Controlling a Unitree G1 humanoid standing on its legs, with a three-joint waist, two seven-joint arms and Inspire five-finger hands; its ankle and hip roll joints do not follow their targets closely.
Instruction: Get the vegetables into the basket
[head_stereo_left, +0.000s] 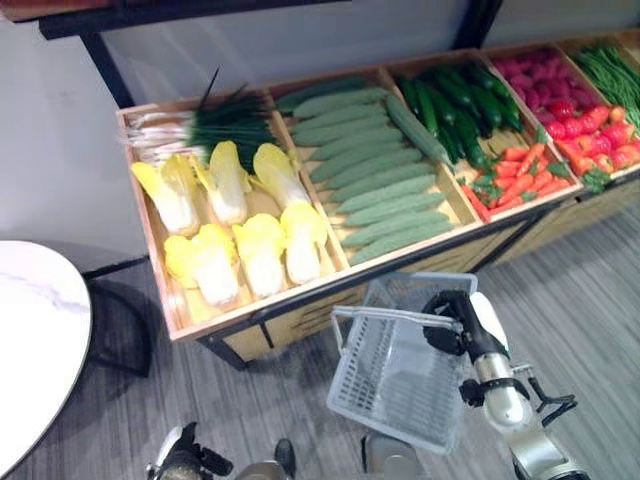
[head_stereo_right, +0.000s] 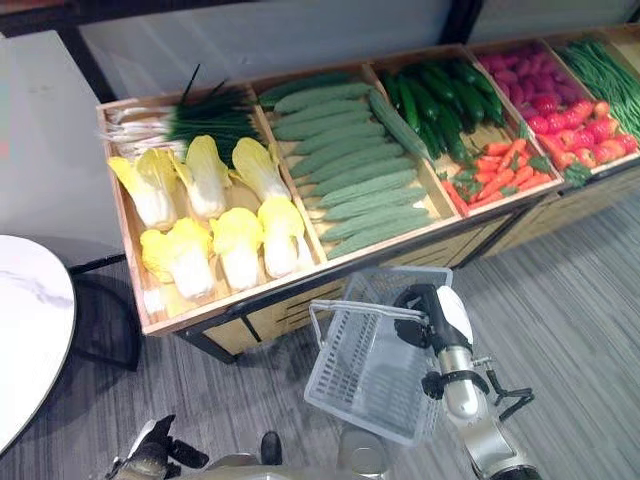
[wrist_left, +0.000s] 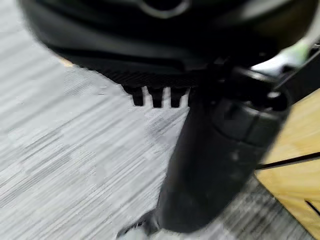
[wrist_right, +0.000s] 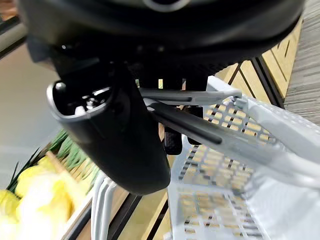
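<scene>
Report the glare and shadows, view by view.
Left eye view: glare washes the round white table pale; shadow pools on the floor under the wooden stand. Right wrist view: the right hand, curled round the basket handle, is dark, with sheen on its thumb. Left wrist view: the left hand is dark against evenly lit floor.

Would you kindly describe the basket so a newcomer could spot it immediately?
Start at the long wooden produce stand. Just in front of its pale green cucumbers, the basket hangs from the right hand above the grey floor. It is the one pale grey plastic mesh container, currently empty.
</scene>
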